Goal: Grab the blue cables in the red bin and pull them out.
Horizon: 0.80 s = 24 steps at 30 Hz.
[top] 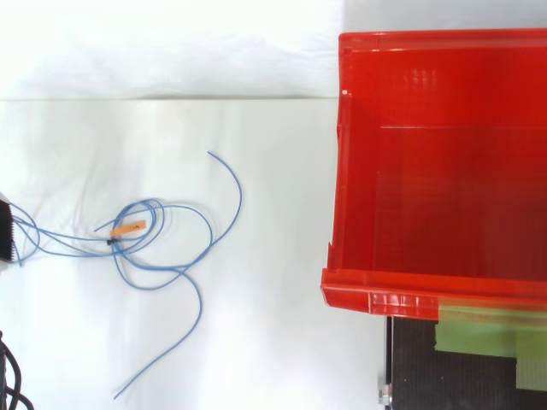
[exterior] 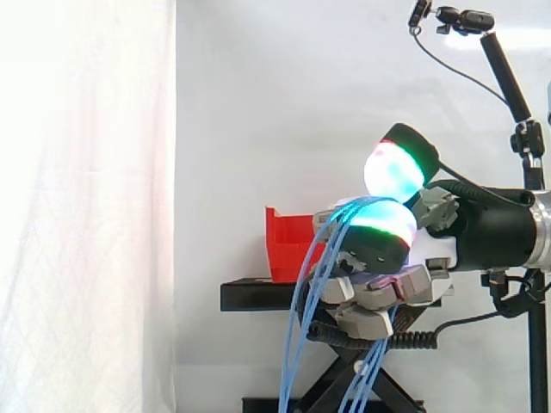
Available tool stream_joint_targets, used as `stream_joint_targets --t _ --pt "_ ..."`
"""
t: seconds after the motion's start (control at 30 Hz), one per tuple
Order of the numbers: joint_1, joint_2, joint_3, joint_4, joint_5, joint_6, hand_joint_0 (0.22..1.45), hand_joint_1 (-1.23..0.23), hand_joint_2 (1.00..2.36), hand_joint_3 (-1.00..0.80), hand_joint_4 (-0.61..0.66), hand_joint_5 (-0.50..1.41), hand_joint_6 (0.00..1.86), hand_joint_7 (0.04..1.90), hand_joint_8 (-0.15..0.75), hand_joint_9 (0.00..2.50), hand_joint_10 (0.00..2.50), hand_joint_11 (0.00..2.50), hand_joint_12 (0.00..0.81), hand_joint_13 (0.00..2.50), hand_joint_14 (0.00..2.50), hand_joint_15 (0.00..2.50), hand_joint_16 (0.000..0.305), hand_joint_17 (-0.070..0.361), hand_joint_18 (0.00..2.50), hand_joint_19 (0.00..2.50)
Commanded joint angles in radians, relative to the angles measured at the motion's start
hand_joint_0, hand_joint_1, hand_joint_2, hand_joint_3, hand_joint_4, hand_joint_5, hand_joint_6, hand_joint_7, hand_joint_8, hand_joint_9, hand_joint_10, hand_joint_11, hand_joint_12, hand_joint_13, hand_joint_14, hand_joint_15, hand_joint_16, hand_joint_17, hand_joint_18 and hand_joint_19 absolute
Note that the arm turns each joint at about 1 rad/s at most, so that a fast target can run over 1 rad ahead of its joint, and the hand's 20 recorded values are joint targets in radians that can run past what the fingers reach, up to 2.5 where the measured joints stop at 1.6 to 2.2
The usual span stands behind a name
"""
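Note:
My hand [exterior: 428,248] hovers to the right of the red bin [exterior: 288,245], level with its rim, its fingers curled round a bundle of blue cables [exterior: 301,318]. The cables arch over the glowing cyan and green fingertips [exterior: 383,222] and hang down past the black stand [exterior: 258,295]. From above, the blue cables [top: 184,272] trail in loose loops left of the red bin [top: 376,299], outside it, with a small orange tag [top: 130,227] on them. The bin's inside shows no cable. A black edge of the hand [top: 5,232] sits at the far left.
A white curtain [exterior: 86,206] hangs behind and to the left. A black camera pole [exterior: 508,73] rises at the upper right. Green tape [top: 479,329] lies on the stand just below the bin's front rim. The stand's scissor legs [exterior: 344,387] cross underneath.

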Motion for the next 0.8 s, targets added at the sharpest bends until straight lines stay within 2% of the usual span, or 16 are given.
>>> stream_joint_targets --t 0.0,0.77 --pt "0.000 0.000 0.001 0.000 0.000 0.000 0.74 -1.05 1.00 -1.00 0.19 0.53 0.97 0.48 0.248 0.80 0.02 0.86 0.352 1.06 0.65 1.48 0.051 0.115 0.81 1.10" --pt "-0.002 0.000 0.001 0.000 0.000 -0.001 0.72 -1.05 1.00 -1.00 0.20 0.49 0.99 0.46 0.254 0.78 0.02 0.87 0.366 1.02 0.71 1.46 0.052 0.118 0.80 1.09"
